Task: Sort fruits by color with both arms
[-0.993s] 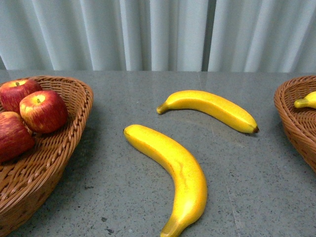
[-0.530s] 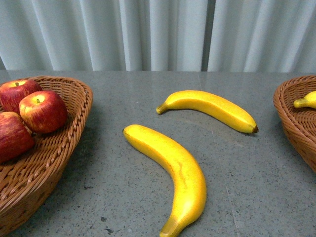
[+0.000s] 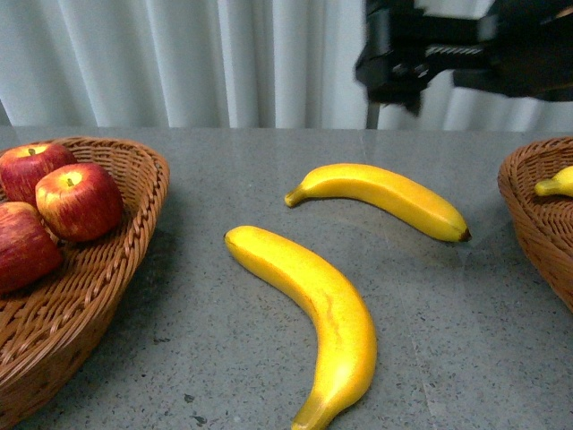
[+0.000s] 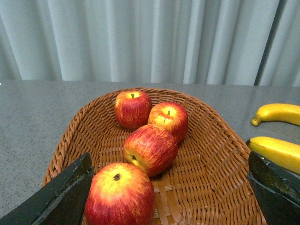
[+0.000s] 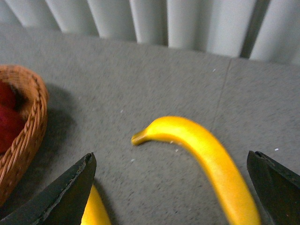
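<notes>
On my front feed the grey table (image 3: 466, 340) fills the lower two thirds of the frame, with a pale pleated curtain (image 3: 179, 63) across the top. The left wicker basket (image 3: 134, 233) takes up the lower left corner, and part of the right wicker basket (image 3: 528, 215) is cut off by the right edge.

My right arm (image 3: 501, 45) shows as a black mass in the upper right corner, up in the air above the far side of the table. On its wrist feed the right gripper (image 5: 169, 159) has its fingers spread wide with nothing between them. It looks down on the far banana and touches nothing. The left gripper (image 4: 168, 159) is spread just as wide and is also empty, hanging over the left basket with the fruit below it.

The near banana (image 3: 318, 309) lies on bare table at lower centre, running from mid-frame down to the bottom edge. The far banana (image 3: 385, 197) lies just above it at centre, close by but apart from it. A third banana (image 3: 557, 184) sits inside the right basket at the right edge, only one end of it in view.

The apples are all in the left basket. I count four on the left wrist feed (image 4: 119, 194) (image 4: 151, 149) (image 4: 168, 119) (image 4: 132, 108), clustered together. The front feed shows only three.
</notes>
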Controlling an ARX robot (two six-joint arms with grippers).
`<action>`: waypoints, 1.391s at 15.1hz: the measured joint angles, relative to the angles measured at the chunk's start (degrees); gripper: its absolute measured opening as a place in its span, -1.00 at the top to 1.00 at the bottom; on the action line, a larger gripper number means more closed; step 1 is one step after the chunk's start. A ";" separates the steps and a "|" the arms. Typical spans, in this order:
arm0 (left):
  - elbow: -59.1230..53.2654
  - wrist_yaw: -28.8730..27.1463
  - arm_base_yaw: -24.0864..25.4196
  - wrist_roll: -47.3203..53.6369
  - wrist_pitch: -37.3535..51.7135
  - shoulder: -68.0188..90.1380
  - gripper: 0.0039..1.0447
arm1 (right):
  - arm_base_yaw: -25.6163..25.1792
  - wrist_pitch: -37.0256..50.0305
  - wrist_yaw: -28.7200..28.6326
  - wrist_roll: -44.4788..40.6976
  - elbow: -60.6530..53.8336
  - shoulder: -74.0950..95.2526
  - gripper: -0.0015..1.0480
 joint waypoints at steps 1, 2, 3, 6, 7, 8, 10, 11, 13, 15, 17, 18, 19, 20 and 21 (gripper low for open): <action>0.00 0.00 0.00 0.00 0.00 0.00 -0.88 | 1.77 -3.04 0.00 -0.77 2.29 2.14 -0.87; 0.00 0.02 0.00 0.02 0.00 0.00 -0.88 | 2.93 -5.49 -0.07 -1.46 3.61 3.28 -0.87; 0.00 0.02 0.00 0.00 0.00 0.00 -0.88 | 4.07 -7.48 -0.07 -2.01 4.26 4.04 -0.87; 0.00 0.02 0.00 0.00 0.00 0.00 -0.88 | 6.25 -14.64 -0.98 -3.43 4.33 4.55 -0.87; 0.00 0.02 0.00 0.02 0.00 0.00 -0.88 | 6.75 -16.11 -0.98 -4.33 3.87 4.33 -0.87; 0.00 0.02 0.00 0.00 0.02 0.00 -0.88 | 7.23 -16.87 -0.96 -4.72 3.39 4.13 -0.87; 0.00 0.02 0.00 0.00 0.02 0.00 -0.88 | 7.69 -17.55 -0.04 -6.51 1.60 4.15 -0.87; 0.00 0.02 0.00 0.00 0.02 0.00 -0.88 | 7.82 -17.70 0.04 -6.78 1.46 4.52 -0.87; 0.00 0.02 0.00 0.00 0.02 0.00 -0.88 | 8.57 -17.66 0.98 -7.76 0.20 5.75 -0.87; 0.00 0.02 0.00 0.00 0.00 0.00 -0.88 | 9.77 -17.46 1.11 -8.87 -0.81 6.86 -0.87; 0.00 0.00 0.00 0.00 0.02 0.00 -0.88 | 10.88 -17.07 1.92 -10.54 -2.01 7.87 -0.87; 0.00 0.02 0.00 0.00 0.00 0.00 -0.88 | 11.30 -17.25 1.92 -10.95 -2.49 8.44 -0.87; 0.00 0.02 0.00 0.00 0.02 0.00 -0.88 | 11.91 -17.18 2.01 -11.37 -3.04 8.57 -0.68; 0.00 0.02 0.00 0.00 0.00 0.00 -0.88 | 12.35 -16.68 2.08 -11.76 -3.17 8.55 -0.47; 0.00 0.02 0.00 0.00 0.02 0.00 -0.88 | 12.98 -16.37 2.14 -11.74 -3.17 8.55 -0.29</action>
